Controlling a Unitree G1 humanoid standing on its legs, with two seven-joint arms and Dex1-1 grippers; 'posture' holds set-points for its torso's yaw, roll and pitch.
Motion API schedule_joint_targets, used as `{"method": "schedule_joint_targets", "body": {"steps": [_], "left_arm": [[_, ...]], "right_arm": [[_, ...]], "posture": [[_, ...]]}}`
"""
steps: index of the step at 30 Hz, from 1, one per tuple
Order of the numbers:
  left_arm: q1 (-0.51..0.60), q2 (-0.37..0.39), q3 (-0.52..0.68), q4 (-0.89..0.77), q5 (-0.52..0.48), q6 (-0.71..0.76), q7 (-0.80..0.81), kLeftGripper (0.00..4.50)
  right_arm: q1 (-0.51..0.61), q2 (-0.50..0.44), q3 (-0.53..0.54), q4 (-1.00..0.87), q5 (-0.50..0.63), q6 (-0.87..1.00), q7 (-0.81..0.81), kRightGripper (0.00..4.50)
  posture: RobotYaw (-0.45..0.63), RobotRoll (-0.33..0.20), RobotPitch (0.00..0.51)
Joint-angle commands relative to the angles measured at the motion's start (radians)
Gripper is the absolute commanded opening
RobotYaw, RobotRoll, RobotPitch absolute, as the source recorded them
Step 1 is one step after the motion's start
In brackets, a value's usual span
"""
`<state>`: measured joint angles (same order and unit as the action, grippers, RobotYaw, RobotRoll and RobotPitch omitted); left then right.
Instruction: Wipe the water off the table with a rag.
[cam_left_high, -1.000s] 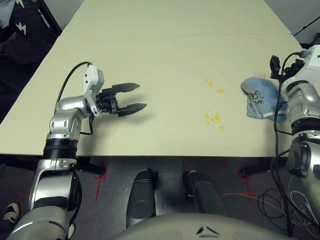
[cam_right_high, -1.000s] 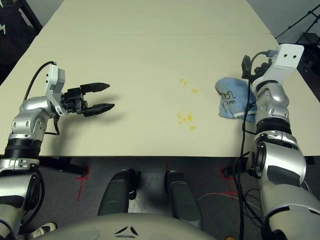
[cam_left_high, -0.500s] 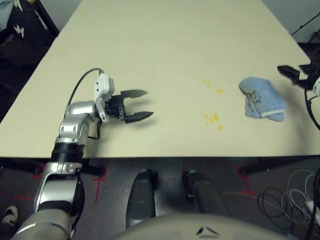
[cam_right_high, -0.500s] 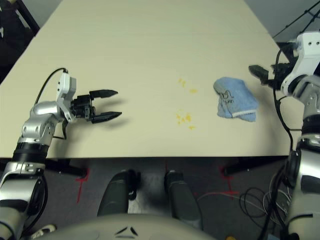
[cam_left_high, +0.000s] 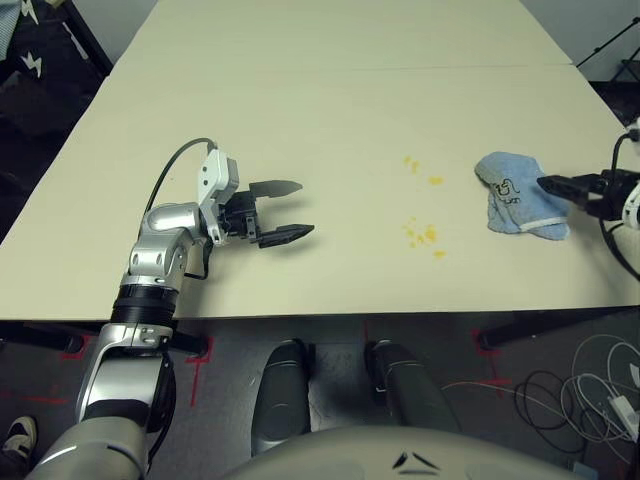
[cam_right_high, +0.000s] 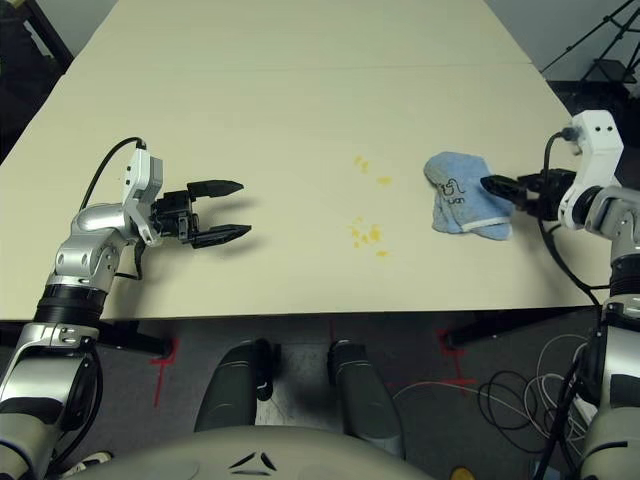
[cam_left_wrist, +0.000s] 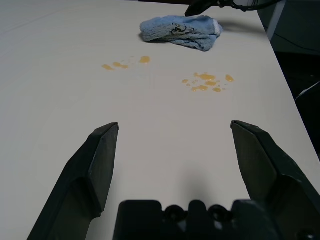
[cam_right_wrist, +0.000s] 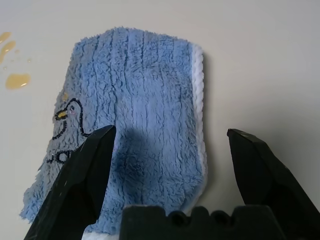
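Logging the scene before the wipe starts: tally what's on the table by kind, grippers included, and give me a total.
Rag: 1, light blue
Water clusters: 2, yellow-orange, far one and near one
Grippers: 2, left gripper open above the table, right gripper open at the rag
Total: 5

The humanoid's silver metal left forearm (cam_left_high: 160, 240), banded with a black ribbed collar, carries a white camera block and a looping black cable. Its black two-fingered left gripper (cam_left_high: 292, 210) has flat, tapering fingers (cam_left_wrist: 95, 165). The right gripper (cam_right_high: 500, 188) is likewise black, behind a white wrist housing.
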<state>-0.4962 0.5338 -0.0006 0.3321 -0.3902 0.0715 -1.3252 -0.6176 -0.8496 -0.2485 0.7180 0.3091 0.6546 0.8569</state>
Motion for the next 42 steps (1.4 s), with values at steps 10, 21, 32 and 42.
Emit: {"method": "schedule_joint_targets", "body": {"steps": [10, 21, 32, 42], "left_arm": [[0.020, 0.007, -0.011, -0.021, 0.008, 0.010, 0.006, 4.50], [0.033, 0.011, -0.008, -0.041, 0.004, 0.020, 0.014, 4.50], [0.048, 0.012, -0.005, -0.062, 0.000, 0.034, 0.020, 4.50], [0.048, 0.011, -0.008, -0.055, 0.003, 0.030, 0.019, 4.50]], "right_arm": [[-0.027, 0.112, 0.010, 0.058, 0.001, 0.006, -0.017, 4.44], [-0.044, 0.180, 0.033, 0.079, -0.023, -0.018, -0.055, 4.44], [-0.036, 0.160, 0.052, 0.079, -0.052, -0.006, -0.040, 1.27], [0.001, 0.139, -0.043, -0.126, 0.085, 0.136, 0.003, 0.14]], "posture": [[0.07, 0.000, 0.182], [0.09, 0.000, 0.188], [0.09, 0.000, 0.192], [0.08, 0.000, 0.193]]}}
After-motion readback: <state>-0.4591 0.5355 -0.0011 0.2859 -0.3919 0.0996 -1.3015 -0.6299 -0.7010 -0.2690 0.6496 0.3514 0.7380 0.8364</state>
